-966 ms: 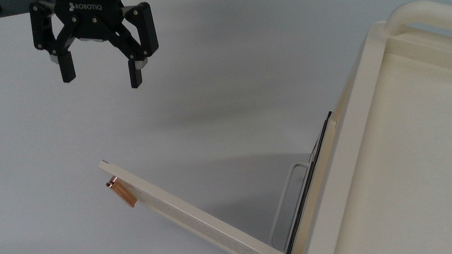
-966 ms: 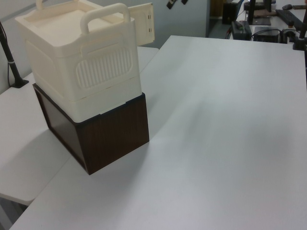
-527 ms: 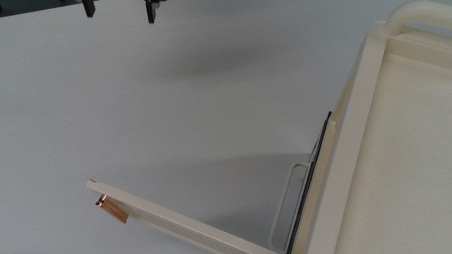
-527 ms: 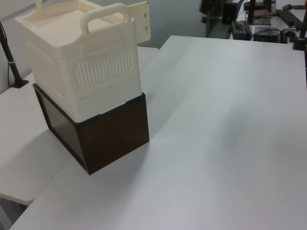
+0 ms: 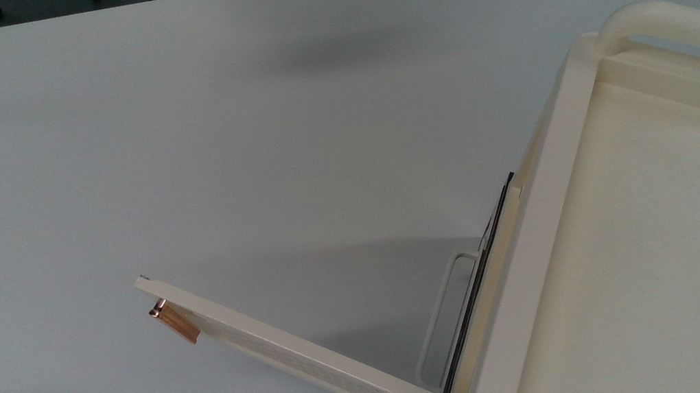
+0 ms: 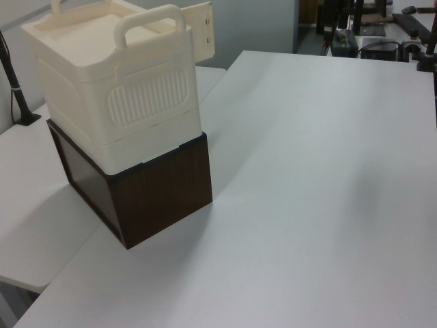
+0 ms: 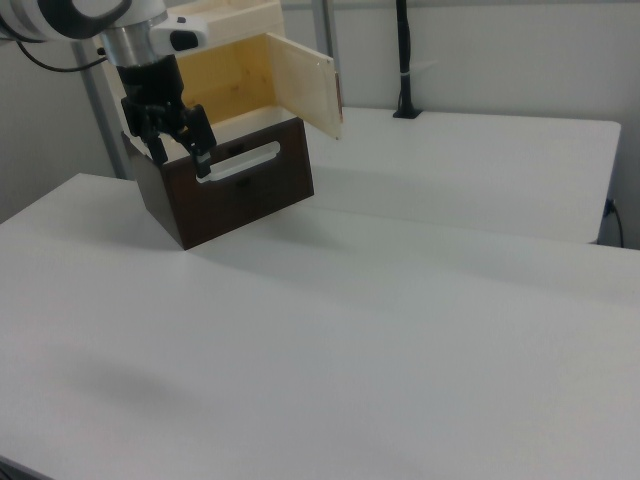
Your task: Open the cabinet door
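Cabinet door (image 5: 291,358) stands wide open in the top view, swung out from the cream cabinet (image 5: 640,236) over the white table (image 5: 176,146). Its small copper handle (image 5: 175,325) sits near the free end, at the top view's left. The hinge end meets the cabinet at the bottom of the picture. A white slot (image 5: 447,310) shows under the cabinet's edge.

From the left view, the cream cabinet (image 6: 116,82) sits on a dark brown box (image 6: 157,195). The cabinet door (image 6: 199,27) sticks out behind it, with two small marks near its edge.

Over in the right view, the gripper (image 7: 181,152) hangs in the air with its two black fingers (image 7: 203,160) spread apart and nothing between them. It is in front of the dark brown box (image 7: 240,200), well away from the box's white slot (image 7: 240,160). The cabinet door (image 7: 305,85) is up and to the right view's right of the gripper, well apart from it. It is open, and the pale wood inside of the cabinet (image 7: 225,75) shows
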Tool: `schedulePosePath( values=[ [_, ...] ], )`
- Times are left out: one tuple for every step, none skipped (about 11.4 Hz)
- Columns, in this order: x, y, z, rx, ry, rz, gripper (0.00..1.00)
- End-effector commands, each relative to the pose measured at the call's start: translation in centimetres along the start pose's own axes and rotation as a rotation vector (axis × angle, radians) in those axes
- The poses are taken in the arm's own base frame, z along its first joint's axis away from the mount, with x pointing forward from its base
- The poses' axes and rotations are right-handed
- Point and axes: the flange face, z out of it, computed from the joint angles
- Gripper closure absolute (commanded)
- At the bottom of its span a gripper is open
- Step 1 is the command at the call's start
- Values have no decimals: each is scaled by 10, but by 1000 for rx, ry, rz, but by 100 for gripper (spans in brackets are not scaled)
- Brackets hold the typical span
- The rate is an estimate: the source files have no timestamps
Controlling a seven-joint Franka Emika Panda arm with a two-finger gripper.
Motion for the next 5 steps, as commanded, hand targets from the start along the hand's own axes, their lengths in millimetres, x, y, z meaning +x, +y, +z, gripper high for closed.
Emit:
schedulePosePath(
  values=[
    [4,2,10,28,52,-88,0],
    [6,1,12,28,52,-91,0],
    [7,1,14,28,49,-91,0],
    [6,1,13,28,46,-91,0],
    [6,1,13,28,44,-94,0]
  ],
)
